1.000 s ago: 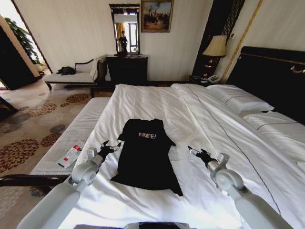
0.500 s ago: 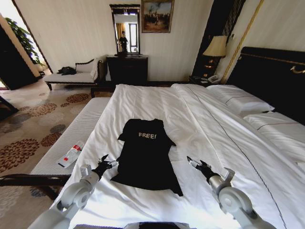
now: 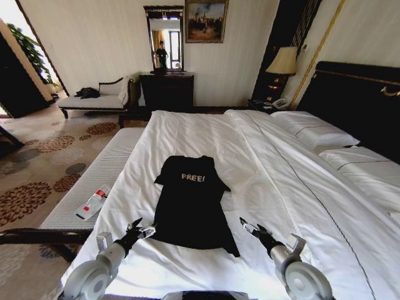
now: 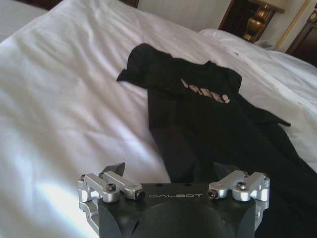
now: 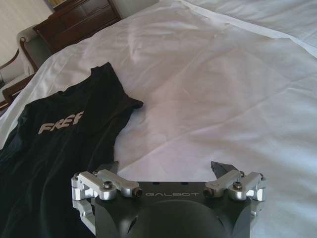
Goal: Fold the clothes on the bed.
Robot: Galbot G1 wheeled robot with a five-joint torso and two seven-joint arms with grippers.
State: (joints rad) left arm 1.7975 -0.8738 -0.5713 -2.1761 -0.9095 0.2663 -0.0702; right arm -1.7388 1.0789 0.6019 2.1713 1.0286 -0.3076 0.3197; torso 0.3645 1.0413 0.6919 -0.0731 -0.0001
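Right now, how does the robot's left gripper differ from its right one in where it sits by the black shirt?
The left gripper hangs by the black T-shirt's lower left hem, close to the cloth; the right gripper hangs off its lower right corner, over bare white sheet. In the wrist views, the left gripper looks along the shirt, the right gripper mostly at sheet. Both have open fingers and hold nothing.

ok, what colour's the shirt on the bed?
Black shirt with pale "FREE!" lettering, lying on the white bed. Head view shows it best.
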